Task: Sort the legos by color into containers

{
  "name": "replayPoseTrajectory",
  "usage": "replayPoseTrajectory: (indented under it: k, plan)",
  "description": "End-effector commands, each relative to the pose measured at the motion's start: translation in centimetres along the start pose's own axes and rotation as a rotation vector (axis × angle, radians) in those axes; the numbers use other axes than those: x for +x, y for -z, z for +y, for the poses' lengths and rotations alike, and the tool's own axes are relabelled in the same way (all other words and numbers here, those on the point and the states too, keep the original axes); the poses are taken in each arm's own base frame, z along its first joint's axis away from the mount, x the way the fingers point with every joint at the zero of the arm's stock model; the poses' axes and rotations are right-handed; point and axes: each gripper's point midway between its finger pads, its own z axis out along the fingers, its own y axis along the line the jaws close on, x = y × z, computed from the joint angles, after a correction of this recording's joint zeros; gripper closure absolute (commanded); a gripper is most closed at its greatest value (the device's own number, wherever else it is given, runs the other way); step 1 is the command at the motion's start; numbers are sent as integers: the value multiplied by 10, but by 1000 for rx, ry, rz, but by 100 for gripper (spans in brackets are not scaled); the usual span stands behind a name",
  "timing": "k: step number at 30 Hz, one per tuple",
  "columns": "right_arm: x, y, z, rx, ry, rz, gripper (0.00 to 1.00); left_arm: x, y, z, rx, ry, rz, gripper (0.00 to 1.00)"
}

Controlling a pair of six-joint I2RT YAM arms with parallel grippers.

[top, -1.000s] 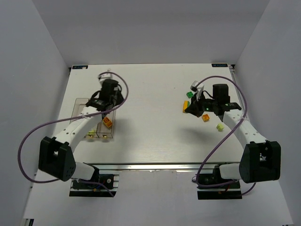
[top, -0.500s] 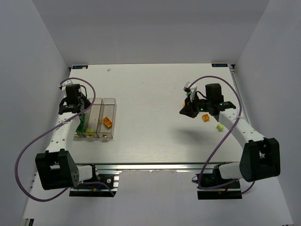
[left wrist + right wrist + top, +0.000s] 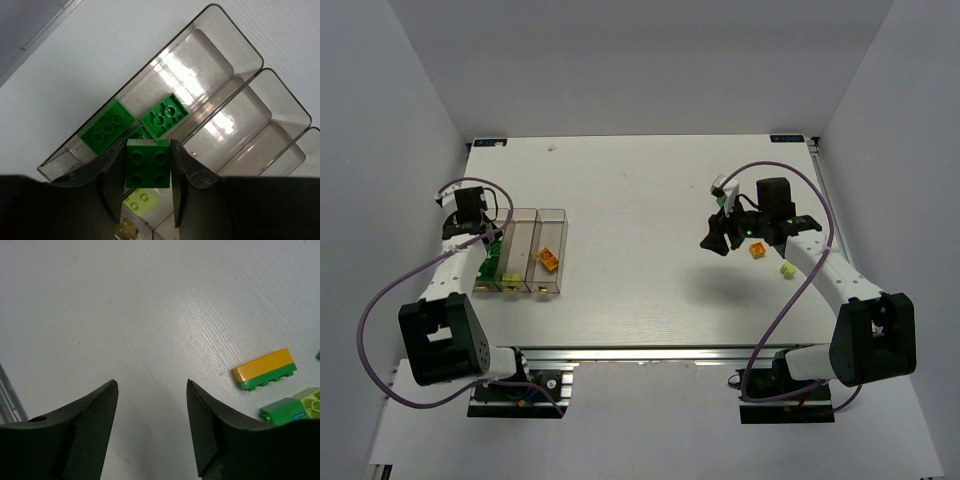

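The left gripper (image 3: 147,159) has swung away from the rightmost bin and now hangs at the left end of the containers (image 3: 552,211), clenched on a dark green brick (image 3: 147,171) held over the leftmost bin (image 3: 239,36), where other green bricks (image 3: 165,114) already lie. Judging by that, the colour match is right and only the release is left for this piece. The right gripper (image 3: 152,385) has drifted a little toward the frame's centre, off the loose pile; its fingers are spread and empty over bare table. An orange brick (image 3: 757,251), a pale yellow-green brick (image 3: 787,270) and a few green ones at centre right are not yet sorted, so the task looks roughly half done. In the top view the middle bin holds a pale brick (image 3: 508,277) and the right one an orange piece (image 3: 549,259). The table (image 3: 640,180) is matte white with a fine grain, boxed in by plain pale grey walls (image 3: 650,70), with a metal rail (image 3: 650,352) along its lower edge.
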Motion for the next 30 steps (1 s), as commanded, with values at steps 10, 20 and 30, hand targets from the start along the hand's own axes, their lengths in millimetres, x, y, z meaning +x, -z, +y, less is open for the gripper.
replayPoseTrajectory:
  k: [10, 20, 30]
  plan:
    - [-29, 38, -96, 524, 130, 31, 11, -17, 9, -1, 22, 99, -57, 18]
    - [-29, 22, -100, 335, -29, 72, 51, -20, 61, -76, 497, 194, -2, 67]
    - [29, 13, -115, 450, -396, 244, 52, 7, 128, -126, 869, 216, 93, 34]
